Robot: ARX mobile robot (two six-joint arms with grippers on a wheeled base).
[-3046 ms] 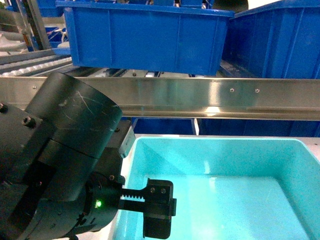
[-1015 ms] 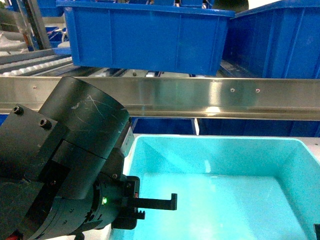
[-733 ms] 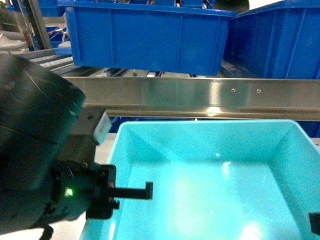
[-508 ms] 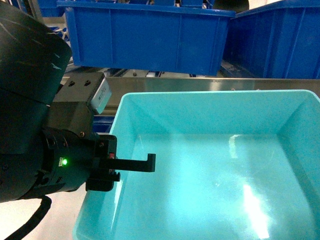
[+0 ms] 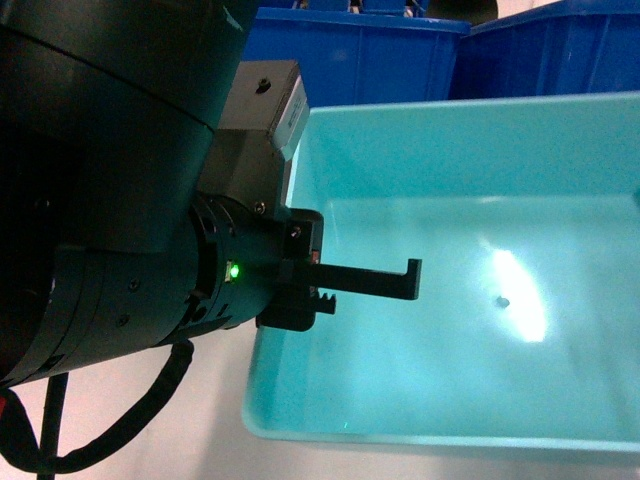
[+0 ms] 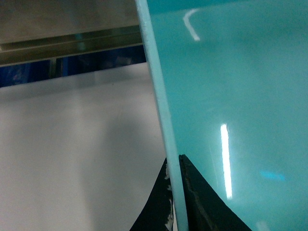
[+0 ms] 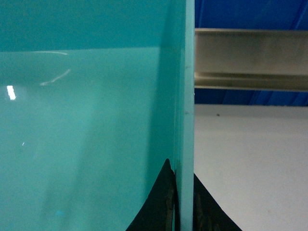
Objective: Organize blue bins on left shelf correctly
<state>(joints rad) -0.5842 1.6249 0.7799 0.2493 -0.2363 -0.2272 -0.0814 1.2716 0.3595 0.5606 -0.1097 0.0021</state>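
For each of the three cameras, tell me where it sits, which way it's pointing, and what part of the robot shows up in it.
Head: rides on the robot, slanting down into the light turquoise plastic bin; the black left arm fills the left, its left gripper on the bin's wall; royal-blue bins behind.
Left wrist: looks along the bin's left wall, fingertips astride it.
Right wrist: looks along the right wall, the right gripper astride it, steel shelf rail ahead.
Shared: both wrist views show the turquoise bin pinched by opposite walls.
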